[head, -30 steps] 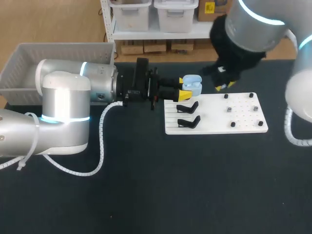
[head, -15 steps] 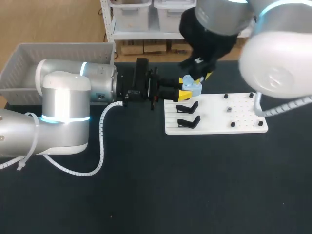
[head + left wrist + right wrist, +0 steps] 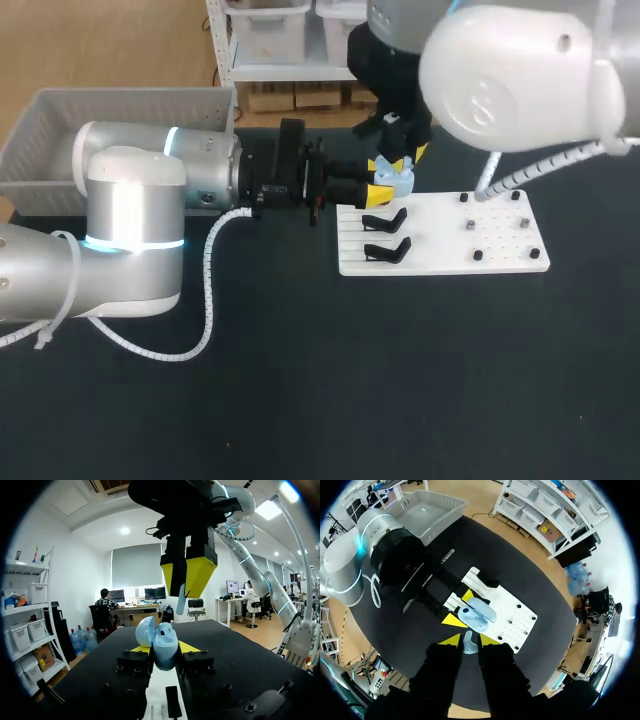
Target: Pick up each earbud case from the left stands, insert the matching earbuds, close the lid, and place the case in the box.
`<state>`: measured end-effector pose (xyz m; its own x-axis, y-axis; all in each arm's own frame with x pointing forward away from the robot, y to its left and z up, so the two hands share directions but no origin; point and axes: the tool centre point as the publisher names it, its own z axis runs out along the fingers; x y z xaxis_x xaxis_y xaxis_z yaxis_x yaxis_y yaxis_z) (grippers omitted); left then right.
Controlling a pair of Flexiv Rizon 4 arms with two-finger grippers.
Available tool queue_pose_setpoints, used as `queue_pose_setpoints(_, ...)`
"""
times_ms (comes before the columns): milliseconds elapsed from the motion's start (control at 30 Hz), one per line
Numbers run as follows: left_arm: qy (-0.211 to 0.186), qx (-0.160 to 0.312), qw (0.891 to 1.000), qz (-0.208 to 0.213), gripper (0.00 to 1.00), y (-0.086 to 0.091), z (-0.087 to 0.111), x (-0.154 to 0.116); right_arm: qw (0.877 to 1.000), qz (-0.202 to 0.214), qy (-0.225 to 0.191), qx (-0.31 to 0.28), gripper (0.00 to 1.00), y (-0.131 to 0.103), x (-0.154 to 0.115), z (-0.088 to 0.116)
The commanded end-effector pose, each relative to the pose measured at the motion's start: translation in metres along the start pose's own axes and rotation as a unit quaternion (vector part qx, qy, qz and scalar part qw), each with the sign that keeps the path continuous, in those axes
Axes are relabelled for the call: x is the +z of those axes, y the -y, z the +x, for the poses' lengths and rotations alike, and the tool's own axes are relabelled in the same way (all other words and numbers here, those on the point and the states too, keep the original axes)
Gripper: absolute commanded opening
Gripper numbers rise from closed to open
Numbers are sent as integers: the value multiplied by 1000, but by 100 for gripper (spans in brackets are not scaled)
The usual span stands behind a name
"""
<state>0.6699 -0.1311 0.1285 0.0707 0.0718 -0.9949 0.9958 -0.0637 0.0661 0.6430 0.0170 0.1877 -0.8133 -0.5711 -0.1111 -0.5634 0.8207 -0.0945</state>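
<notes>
The left gripper (image 3: 163, 650) clamps a pale blue earbud case (image 3: 165, 647) between its yellow tips, the lid open. Directly above the case hangs the right gripper (image 3: 186, 580), pinching a pale blue earbud (image 3: 181, 602) that points down. Under the left gripper lies a white board (image 3: 161, 682) on the dark table (image 3: 240, 655).

The left arm (image 3: 130, 215), left of the white board (image 3: 500, 240), had fat silver-grey cylinders, glowing cyan rings at its joints and a black wrist; a white spiral-wrapped cable (image 3: 208, 290) hung from it. The right arm (image 3: 520, 70), behind the board, matched it in silver and black, with its own spiral cable (image 3: 515, 178). The left gripper (image 3: 161, 650) and right gripper (image 3: 469, 641) bore yellow wedge tips on black fingers.
</notes>
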Motion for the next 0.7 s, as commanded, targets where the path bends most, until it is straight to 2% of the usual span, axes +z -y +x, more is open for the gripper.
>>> queue_pose_setpoints(33, -1, 0, 1000, -1, 0, 0, 0, 0, 1000, 2, -9, -2, 0, -3, 0, -6)
queue_pose_setpoints(700, -1, 0, 1000, -1, 0, 0, 0, 0, 1000, 5, -25, -16, 0, -10, 13, -15)
